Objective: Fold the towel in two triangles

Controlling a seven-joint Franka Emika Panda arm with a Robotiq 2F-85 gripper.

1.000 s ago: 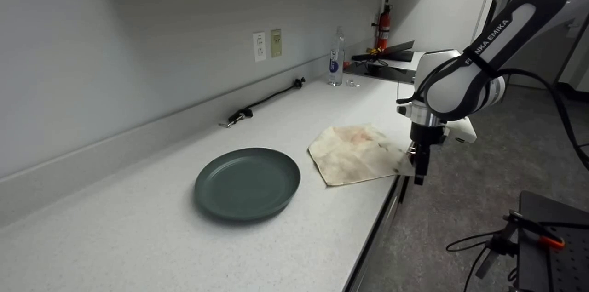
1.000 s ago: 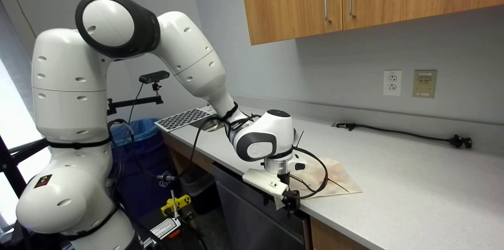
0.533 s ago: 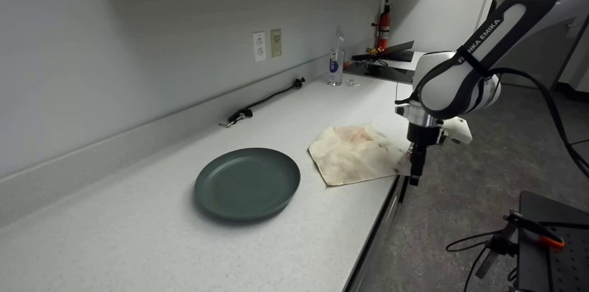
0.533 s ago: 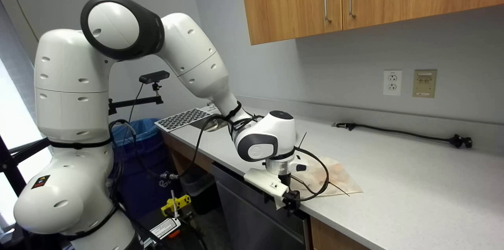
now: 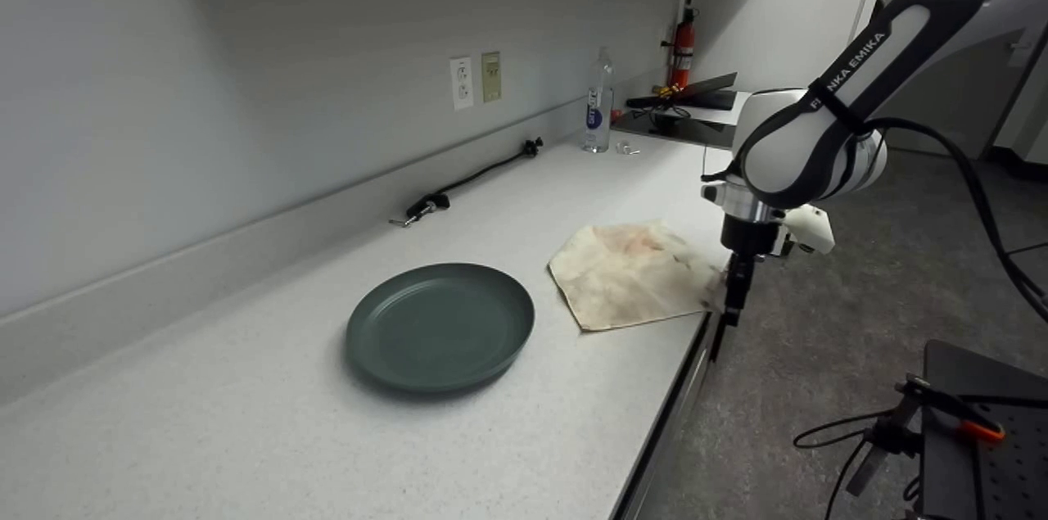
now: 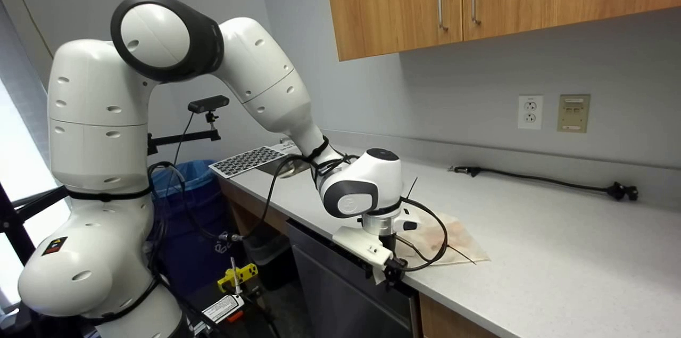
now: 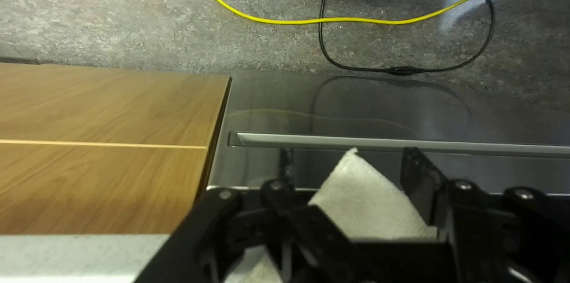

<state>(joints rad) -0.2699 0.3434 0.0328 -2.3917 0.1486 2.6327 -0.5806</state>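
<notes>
The cream-beige towel (image 5: 630, 278) lies spread on the counter with tan and pinkish stains, and its near corner hangs over the front edge. In an exterior view the arm hides part of the towel (image 6: 462, 238). My gripper (image 5: 729, 318) points down at the overhanging corner; it also shows low by the counter edge in an exterior view (image 6: 392, 277). In the wrist view my gripper (image 7: 349, 153) is open. The pale towel corner (image 7: 367, 207) stands between the two fingers (image 7: 418, 178), with gaps on both sides near the tips.
A dark green round plate (image 5: 440, 327) sits beside the towel. A black rod with clamps (image 5: 475, 180) lies along the wall, and a clear bottle (image 5: 598, 106) stands farther back. The counter's front edge (image 5: 667, 413) runs below the gripper. Wooden cabinets (image 6: 500, 2) hang above.
My gripper has shifted slightly inward, toward the counter and the towel's overhanging corner. The towel's main part and the plate have not moved.
</notes>
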